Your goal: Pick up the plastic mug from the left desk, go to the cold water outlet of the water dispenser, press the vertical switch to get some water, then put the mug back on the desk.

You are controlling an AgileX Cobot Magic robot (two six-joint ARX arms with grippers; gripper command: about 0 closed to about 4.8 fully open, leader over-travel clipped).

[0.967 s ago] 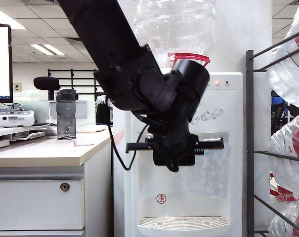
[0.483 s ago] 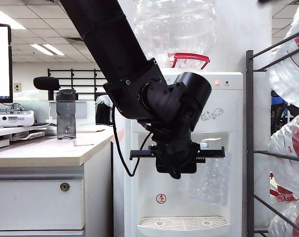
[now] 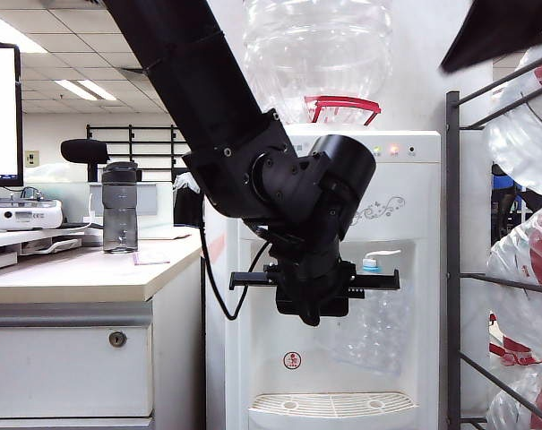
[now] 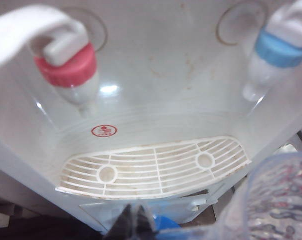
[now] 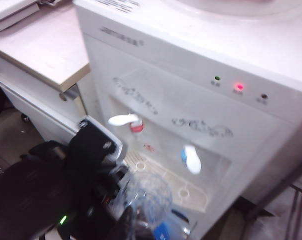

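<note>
Right now the left gripper (image 3: pixel 312 309) hangs in front of the water dispenser (image 3: pixel 405 215), outside its tap recess, with its fingers clamped together on the plastic mug (image 3: pixel 369 327). From the exterior view the mug shows as a clear faceted wall just beside the gripper, held below the cold water outlet (image 3: pixel 374 262) and above the drip grille (image 3: pixel 331 405). In the left wrist view the mug's patterned wall (image 4: pixel 278 200) fills one corner, the blue-collared cold water outlet (image 4: pixel 275 47) stands above it, and the red-collared tap (image 4: pixel 66 62) sits well apart across the recess; the white grille (image 4: pixel 155 167) lies under both. The mug is off to the side of the outlet's spout, not squarely under it.

The right gripper itself is not seen in any view; only a dark blurred piece of the right arm (image 3: pixel 499 31) crosses the upper corner of the exterior view, and whether its fingers are apart or together cannot be told. The right wrist view looks down on the dispenser front, the left arm (image 5: pixel 66 185) and the mug (image 5: pixel 146 197).

On the left desk (image 3: pixel 82 273), a smoky-grey bottle (image 3: pixel 119 208) stands upright near the back edge.
</note>
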